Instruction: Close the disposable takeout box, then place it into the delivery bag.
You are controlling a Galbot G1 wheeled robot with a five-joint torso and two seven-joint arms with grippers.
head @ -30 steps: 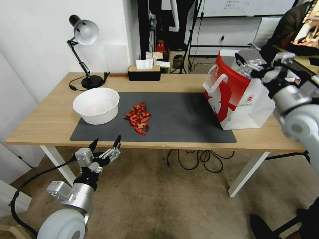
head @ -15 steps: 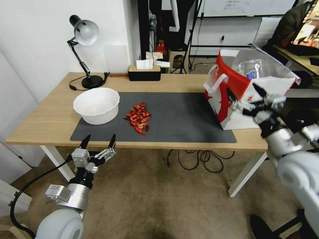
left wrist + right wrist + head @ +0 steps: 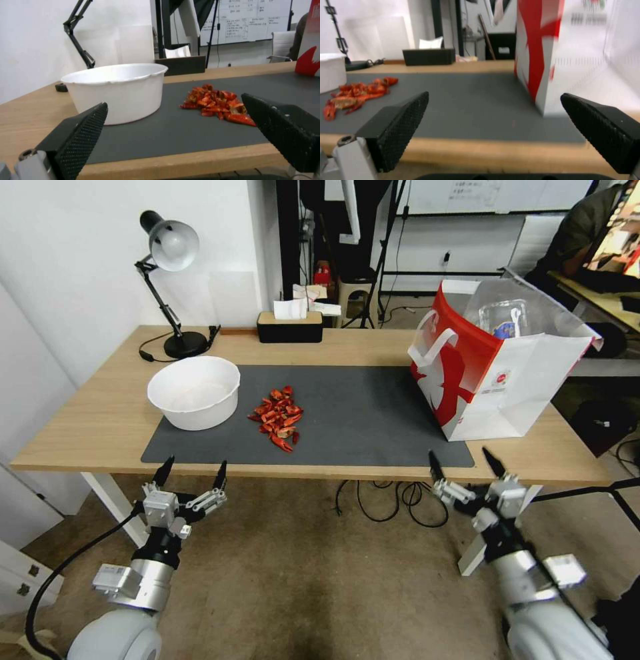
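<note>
The clear takeout box (image 3: 505, 318) lies inside the red and white delivery bag (image 3: 483, 380), which stands open at the right end of the table; its red and white side also shows in the right wrist view (image 3: 553, 50). My right gripper (image 3: 466, 467) hangs open and empty a little above the table's front edge, in front of the bag. In the right wrist view its black fingers (image 3: 396, 125) stand wide apart. My left gripper (image 3: 190, 472) is open and empty too, low in front of the table's left part, with its fingers (image 3: 80, 130) spread.
A white round bowl (image 3: 193, 391) and a pile of red crayfish shells and claws sit on the dark mat (image 3: 360, 413). A desk lamp (image 3: 170, 247) and a black tissue box (image 3: 289, 325) stand at the table's back. Cables lie on the floor under the table.
My right gripper has come down from the bag's mouth, past the bag's front, to a little above the table's front edge, leaving the box in the bag. The left gripper sank slightly.
</note>
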